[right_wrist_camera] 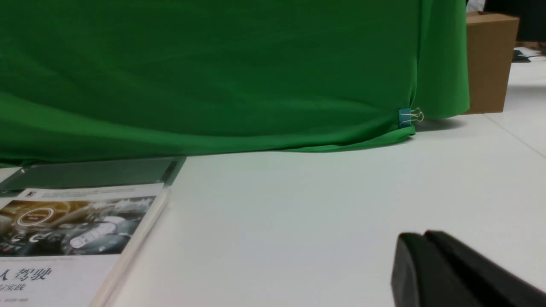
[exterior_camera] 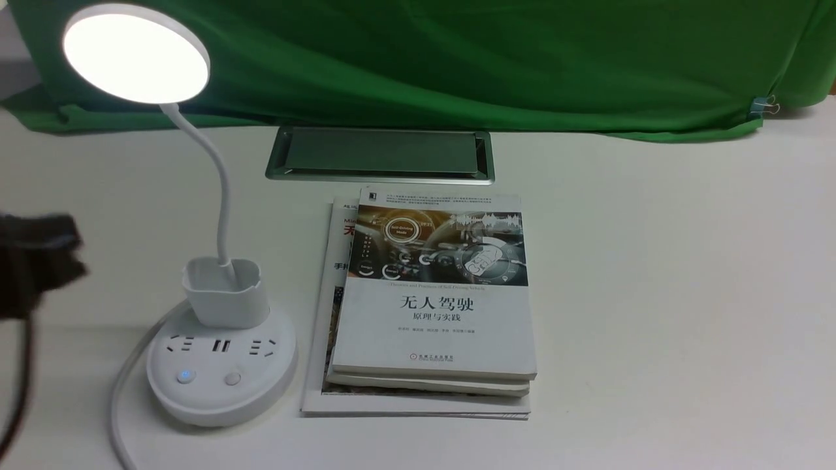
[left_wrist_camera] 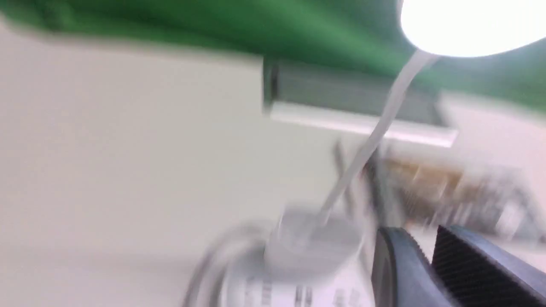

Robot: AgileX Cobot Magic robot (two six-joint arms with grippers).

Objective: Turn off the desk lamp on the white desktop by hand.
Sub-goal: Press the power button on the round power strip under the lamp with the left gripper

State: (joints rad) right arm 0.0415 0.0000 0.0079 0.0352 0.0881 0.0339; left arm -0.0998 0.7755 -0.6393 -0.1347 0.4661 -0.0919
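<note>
Looks forward and down from between the arms, taking in the white desktop (exterior_camera: pixel 653 294) broadly. Left wrist: looks obliquely across, nearer the desk lamp (left_wrist_camera: pixel 469 25), upper right of frame. Right wrist: faces forward, low. Shares books (right_wrist_camera: pixel 64 230), lower left, with front view.

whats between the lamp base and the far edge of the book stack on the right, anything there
Between base and books: bare desktop only, in the front view.
</note>
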